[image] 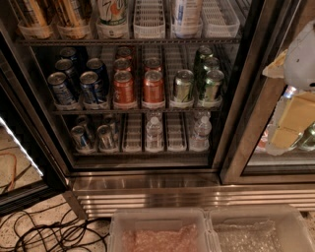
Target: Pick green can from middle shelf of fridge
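The fridge [147,194] stands open in front of me, with a ribbed steel base. Its middle shelf [133,111] is a dark wire rack with white lanes of cans. The green can [183,86], pale olive-green and silvery with a silver top, stands upright at the front of its lane. It is right of the orange-red cans and left of three darker green cans [210,82]. My gripper [291,129] hangs at the far right, in front of the closed glass door. It is well right of the green can, slightly lower, and holds nothing from the shelf.
Blue cans [78,83] and orange-red cans [139,84] fill the shelf's left lanes. Tall bottles [112,15] stand above, water bottles [154,132] and small cans below. A dark door post [244,98] stands between me and the shelf. Plastic bins [206,231] and floor cables [44,231] lie below.
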You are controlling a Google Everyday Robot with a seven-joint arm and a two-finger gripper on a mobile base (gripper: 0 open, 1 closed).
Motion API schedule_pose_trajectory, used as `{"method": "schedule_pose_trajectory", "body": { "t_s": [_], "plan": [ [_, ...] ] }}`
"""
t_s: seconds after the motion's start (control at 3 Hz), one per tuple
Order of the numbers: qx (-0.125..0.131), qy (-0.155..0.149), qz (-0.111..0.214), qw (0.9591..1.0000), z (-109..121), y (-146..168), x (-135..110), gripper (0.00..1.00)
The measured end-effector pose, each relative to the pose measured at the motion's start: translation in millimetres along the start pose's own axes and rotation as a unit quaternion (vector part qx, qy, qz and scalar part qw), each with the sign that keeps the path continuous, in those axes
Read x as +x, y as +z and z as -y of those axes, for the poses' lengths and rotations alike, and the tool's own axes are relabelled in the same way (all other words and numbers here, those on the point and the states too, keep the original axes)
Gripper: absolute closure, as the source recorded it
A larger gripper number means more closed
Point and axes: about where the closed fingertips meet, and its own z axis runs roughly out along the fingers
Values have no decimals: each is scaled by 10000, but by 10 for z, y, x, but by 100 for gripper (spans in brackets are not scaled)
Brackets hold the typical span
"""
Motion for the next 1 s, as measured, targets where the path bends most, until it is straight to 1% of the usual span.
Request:
{"method": "schedule_pose_trajectory", "body": {
  "t_s": [0.33, 0.67, 1.0],
  "plan": [
    [0, 0, 0, 10000, 0, 0, 0, 0],
    [117, 255, -5, 9996, -2, 64, 10, 0],
    [46, 1043, 102, 9945, -52, 420, 56, 0]
  ]
}}
